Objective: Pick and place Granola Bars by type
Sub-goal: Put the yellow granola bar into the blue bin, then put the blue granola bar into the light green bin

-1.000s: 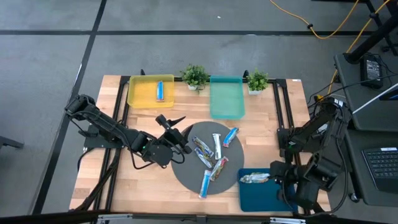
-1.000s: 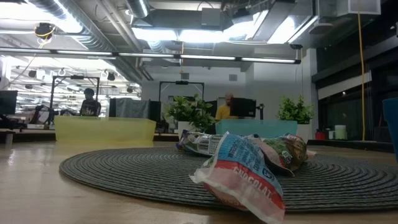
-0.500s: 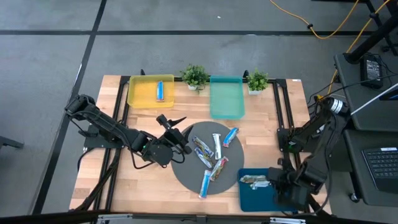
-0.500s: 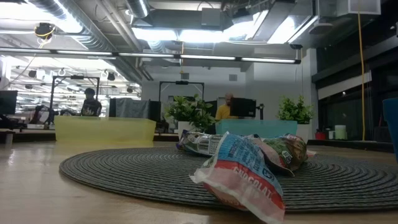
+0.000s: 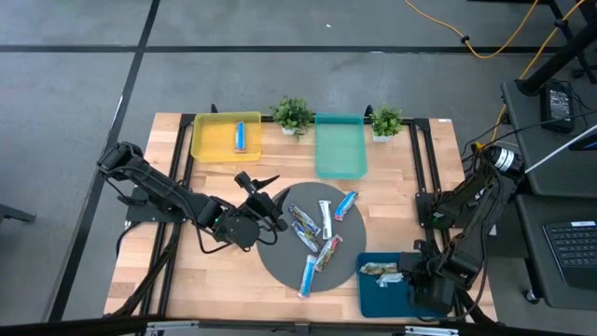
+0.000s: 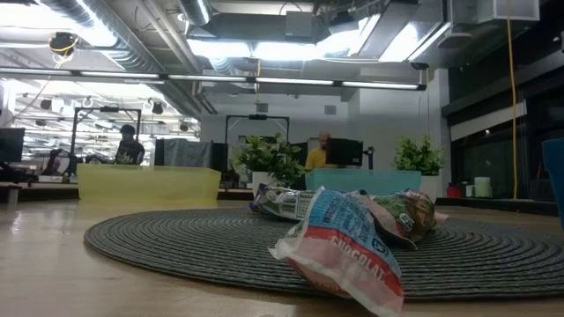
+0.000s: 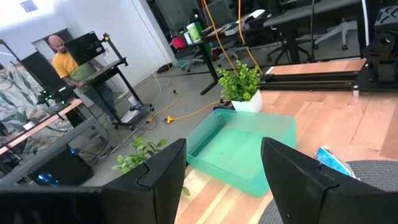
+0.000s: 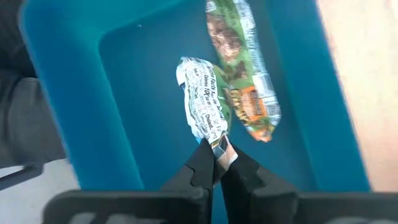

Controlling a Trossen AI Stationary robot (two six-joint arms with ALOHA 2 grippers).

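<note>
The bar (image 8: 203, 102) hangs pinched by its wrapper end in the right hand (image 8: 219, 155), over the blue tray (image 8: 112, 93) at the worktop's (image 5: 224, 280) five o'clock corner, just beside a green bar (image 8: 245, 74) already lying there. The grip is only on the crimped tip, so I judge it could slip or swing, and a late release might drag it onto the green bar or against the tray wall. Room is tight: tray walls close by and the worktop edge just beyond. More bars (image 5: 317, 238) lie on the round mat (image 5: 280, 261) at centre. The left hand (image 5: 264, 196), fingers apart and empty, waits at the mat's ten o'clock rim, well apart.
</note>
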